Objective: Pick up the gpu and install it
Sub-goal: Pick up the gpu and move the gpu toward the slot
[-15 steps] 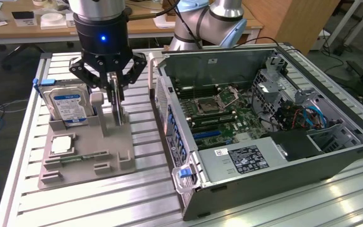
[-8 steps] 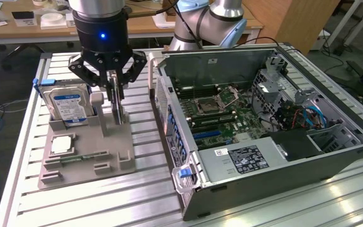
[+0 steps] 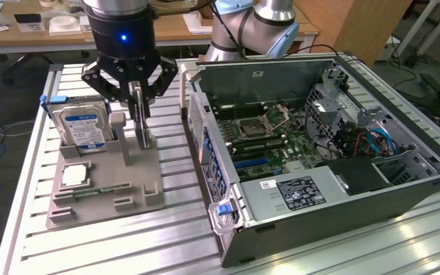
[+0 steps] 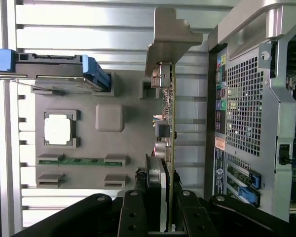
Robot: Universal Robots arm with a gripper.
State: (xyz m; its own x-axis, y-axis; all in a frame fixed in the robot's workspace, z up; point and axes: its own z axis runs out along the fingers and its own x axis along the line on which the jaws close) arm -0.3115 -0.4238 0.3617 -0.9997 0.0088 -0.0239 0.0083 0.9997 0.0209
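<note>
Grasp: my gripper (image 3: 140,98) is clamped on the gpu (image 3: 144,130).

Position: the gpu stands on edge over the grey holder (image 3: 140,186), outside the case (image 3: 403,189), to its left in the exterior view.

Pick-up: I cannot tell whether the gpu has cleared the holder.

Installation: outstanding, since no gpu sits inside the case.

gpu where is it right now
In the exterior view the gpu stands on edge in the grey holder, gripped by the end effector, between the hard drive on that view's left and the open computer case on its right.
</note>
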